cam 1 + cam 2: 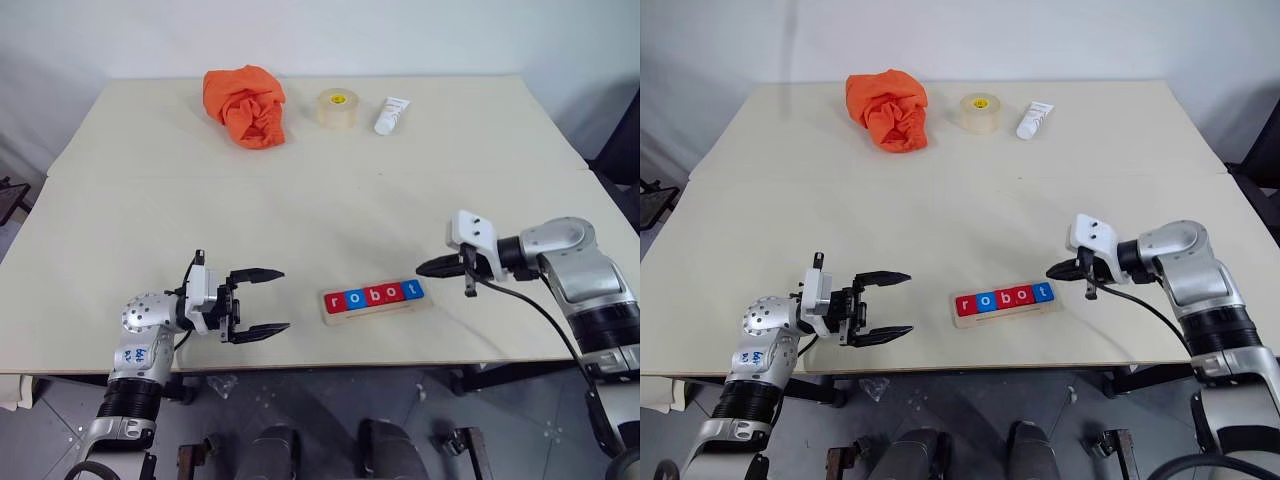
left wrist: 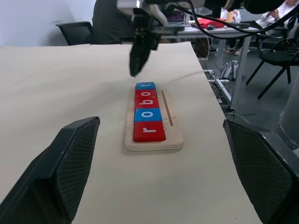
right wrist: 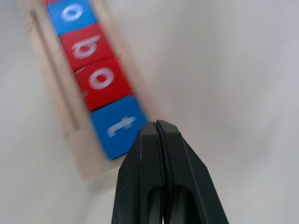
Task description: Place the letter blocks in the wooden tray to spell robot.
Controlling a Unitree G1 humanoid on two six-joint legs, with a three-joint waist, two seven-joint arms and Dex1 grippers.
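Five letter blocks [image 1: 372, 295] seated in a row in the wooden tray [image 1: 352, 315], reading r, o, b, o, t: red, blue, red, red, blue. Tray lying flat on the table [image 1: 300, 200], close to its near edge, roughly midway between the two arms. Word apparently complete, so little left beyond backing away cleanly.

Main risk at the tray's t end. Right gripper [image 1: 432, 267] poised just beside that end, slightly above it, fingers pressed together with nothing between them. In the right wrist view, black fingertips [image 3: 154, 128] right at the corner of the blue t block [image 3: 117, 125]; touching or just clear cannot be told. Any sideways or downward drift there could nudge the t out of line, push the whole row along the groove, or slide the light tray across the smooth table. Trailing cable under the right forearm also near enough to drag over that end if swung low.

Lesser risk at the tray's r end. Left gripper [image 1: 256, 302] well apart from the tray, jaws spread wide, empty, pointing toward the r. Forward reach from there would shove the tray rather than grasp anything.

Far from the tray, along the table's back edge: crumpled orange cloth [image 1: 247, 105], tape roll [image 1: 336, 108], white tube [image 1: 392, 115]. No bearing on the row.
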